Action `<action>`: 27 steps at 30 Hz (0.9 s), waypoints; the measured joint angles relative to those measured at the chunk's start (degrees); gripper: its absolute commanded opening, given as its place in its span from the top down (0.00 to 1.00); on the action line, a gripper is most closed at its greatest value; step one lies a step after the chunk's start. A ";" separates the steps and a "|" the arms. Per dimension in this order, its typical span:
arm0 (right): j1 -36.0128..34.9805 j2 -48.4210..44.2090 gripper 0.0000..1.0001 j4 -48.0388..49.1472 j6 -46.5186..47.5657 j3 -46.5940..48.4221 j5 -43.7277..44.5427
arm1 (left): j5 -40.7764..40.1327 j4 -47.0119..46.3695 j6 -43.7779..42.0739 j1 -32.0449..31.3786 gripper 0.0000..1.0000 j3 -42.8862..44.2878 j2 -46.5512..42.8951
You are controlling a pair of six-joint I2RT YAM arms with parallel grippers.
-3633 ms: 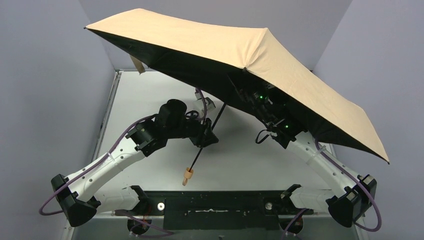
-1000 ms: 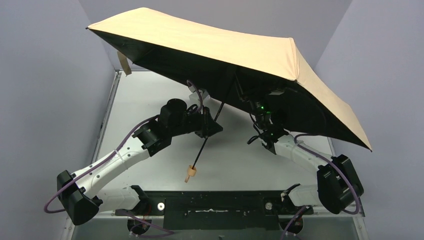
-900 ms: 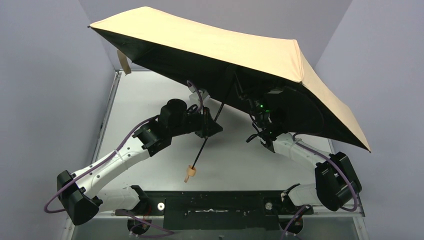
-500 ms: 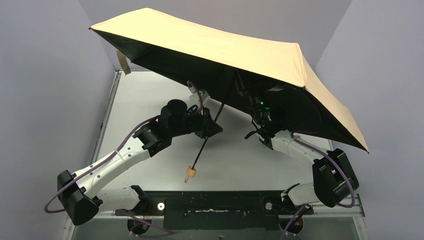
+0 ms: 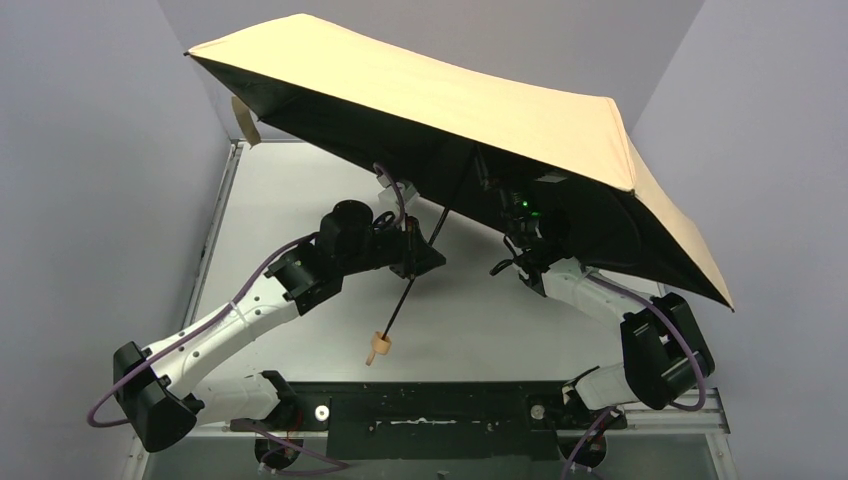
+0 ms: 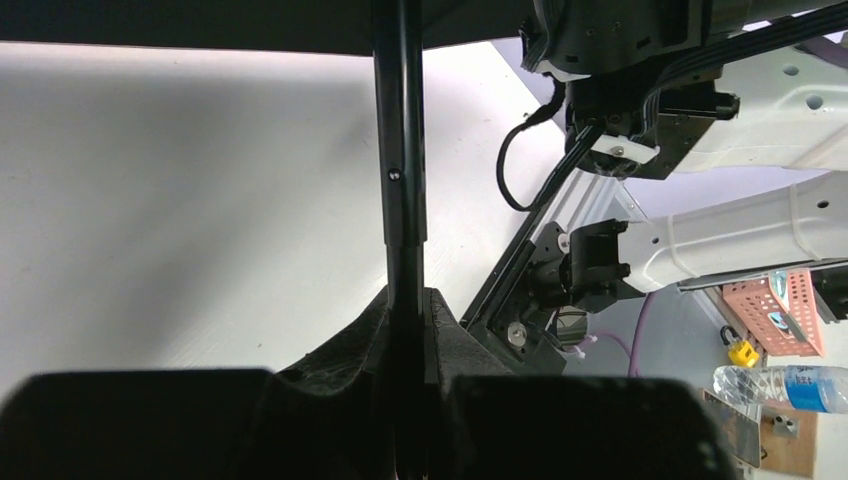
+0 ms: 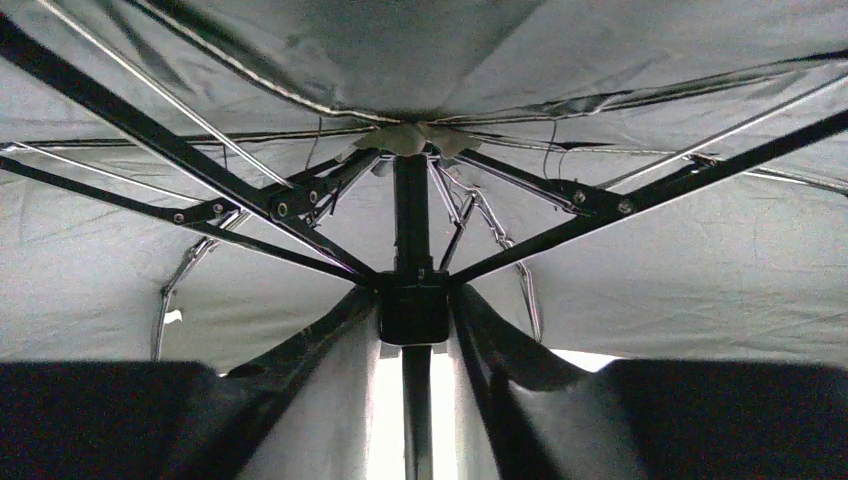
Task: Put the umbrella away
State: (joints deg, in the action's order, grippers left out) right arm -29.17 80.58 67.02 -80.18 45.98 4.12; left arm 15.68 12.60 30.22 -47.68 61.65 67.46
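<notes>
Open folding umbrella of tan fabric with a black underside [image 5: 430, 90]: held aloft over the white tabletop [image 5: 290, 190]. Canopy tilted, high at far left, low at near right. It spreads over much of the table and over the right wrist. No part of it touches the table.

Left arm, white with black joints [image 5: 225, 325]: reaches in from near left toward the middle. Right arm, same build [image 5: 600, 295]: folded back at the elbow, wrist up under the canopy, in shadow from overhead.

Thin black shaft [image 5: 408, 290]: slants from under the canopy down toward the near edge.

Left gripper [image 6: 405, 310]: fingers drawn narrow and clamped on the shaft partway along. In the wrist view the shaft runs straight up from between them.

Right gripper [image 7: 413, 300]: fingers set narrow, one on each side of the black runner block [image 7: 413, 310] on the shaft, just below where the ribs fan out. They appear to press its sides.

Small tan handle [image 5: 377, 347]: free at the shaft's lower end, hanging above the table near the arm bases.

Tan strap tab [image 5: 243, 122]: dangles from the canopy's far-left edge.
</notes>
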 measured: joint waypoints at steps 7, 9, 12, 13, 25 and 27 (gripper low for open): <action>0.31 0.00 1.00 -0.24 0.72 0.00 -1.33 | 0.15 -1.36 0.87 0.07 1.00 0.00 -0.52; 0.26 0.00 1.00 -0.26 1.18 0.00 -1.79 | 0.13 -1.29 0.87 0.11 1.00 0.00 -0.52; 0.22 -0.44 1.00 -1.66 2.16 0.00 -2.43 | -0.26 -1.07 0.83 0.20 1.00 0.00 -0.52; 0.15 -1.03 1.00 -2.91 2.71 0.00 -2.47 | -0.48 -0.83 0.63 0.17 1.00 0.00 -0.52; -4.87 -18.23 1.00 -37.46 15.76 5.22 4.24 | -1.51 8.85 -8.63 0.33 1.00 11.06 1.44; -5.55 -18.53 1.00 -38.93 16.02 5.27 4.79 | -1.60 9.66 -9.75 0.94 1.00 12.68 2.01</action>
State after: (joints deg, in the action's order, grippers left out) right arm -34.72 62.04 28.10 -64.16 51.24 8.91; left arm 14.09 22.26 20.47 -46.74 74.32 69.47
